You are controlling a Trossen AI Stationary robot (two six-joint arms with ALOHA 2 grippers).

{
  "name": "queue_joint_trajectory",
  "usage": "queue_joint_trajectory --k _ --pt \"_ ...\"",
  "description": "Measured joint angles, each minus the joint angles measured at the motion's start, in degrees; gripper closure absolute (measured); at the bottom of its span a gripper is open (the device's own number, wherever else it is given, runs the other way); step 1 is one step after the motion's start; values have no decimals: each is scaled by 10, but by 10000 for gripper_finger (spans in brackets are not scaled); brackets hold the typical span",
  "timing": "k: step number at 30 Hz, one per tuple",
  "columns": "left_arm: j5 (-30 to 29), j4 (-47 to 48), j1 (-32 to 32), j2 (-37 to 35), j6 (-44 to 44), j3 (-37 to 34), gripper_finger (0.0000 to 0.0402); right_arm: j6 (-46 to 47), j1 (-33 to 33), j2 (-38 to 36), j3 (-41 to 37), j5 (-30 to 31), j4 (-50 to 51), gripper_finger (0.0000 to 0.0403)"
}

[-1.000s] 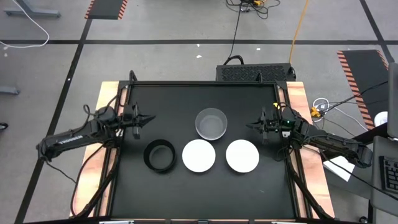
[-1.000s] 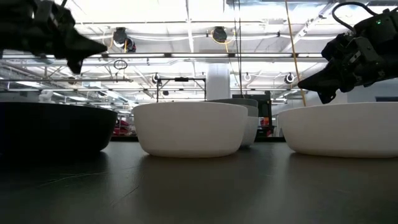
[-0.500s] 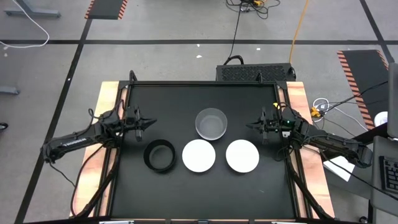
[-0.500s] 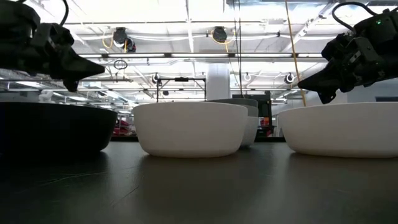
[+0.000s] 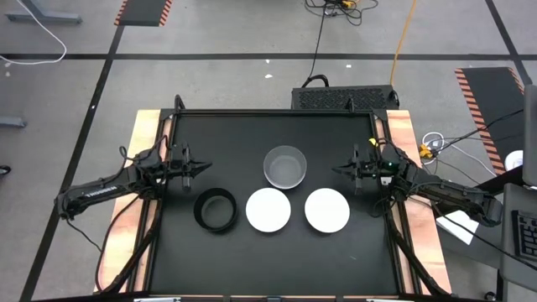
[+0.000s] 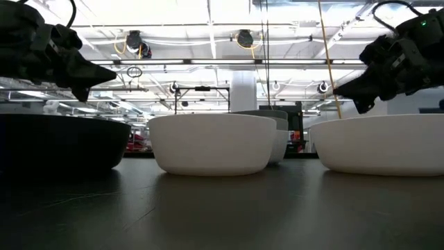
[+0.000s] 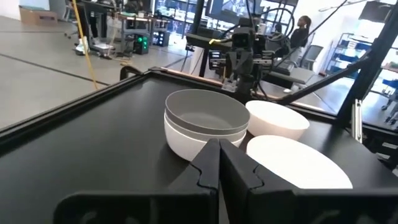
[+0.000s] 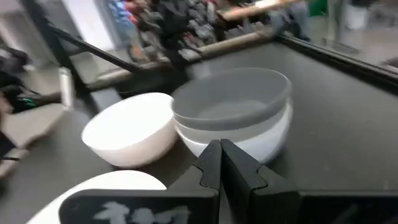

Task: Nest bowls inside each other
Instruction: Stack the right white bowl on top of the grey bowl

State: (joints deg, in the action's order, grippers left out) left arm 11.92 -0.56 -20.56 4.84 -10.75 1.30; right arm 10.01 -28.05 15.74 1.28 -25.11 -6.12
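Note:
A grey bowl sits nested in a white bowl at mid-table. Nearer the front stand a black bowl and two white bowls, each on its base. My left gripper hovers shut above the table, left of the grey bowl and beyond the black one. My right gripper hovers shut to the right of the grey bowl. In the left wrist view the shut fingers point at the stack; in the right wrist view the gripper faces the stack.
The bowls stand on a black mat with a raised black frame on a wooden table. Bare mat lies between each gripper and the stack, and along the far and near sides. Cables and a dark box lie on the floor beyond.
My left gripper has come down and a little toward the near edge, staying shut. The bowls have not moved.

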Motion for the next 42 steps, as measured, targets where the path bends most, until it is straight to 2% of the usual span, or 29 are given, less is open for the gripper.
queue_joint_trajectory --k 4,9,17,21,24,35,38,40,42 --pt "1 0 0 0 17 0 396 38 0 -1 15 -58 -85 383" --pt "1 0 0 0 16 0 399 66 30 0 47 -89 -88 355" --pt "1 0 0 0 17 0 395 103 120 3 63 -93 -101 318" --pt "1 0 0 0 19 0 395 114 147 16 63 -84 -61 294" --pt "1 0 0 0 18 0 394 144 156 31 63 -62 -35 272" --pt "2 0 0 0 16 0 394 295 158 64 64 -49 -4 204" --pt "2 0 0 0 16 0 394 322 158 73 71 -49 40 202" --pt "2 0 0 0 16 0 394 305 158 82 100 -46 124 202" --pt "2 0 0 0 16 0 394 263 158 94 150 -11 233 202"
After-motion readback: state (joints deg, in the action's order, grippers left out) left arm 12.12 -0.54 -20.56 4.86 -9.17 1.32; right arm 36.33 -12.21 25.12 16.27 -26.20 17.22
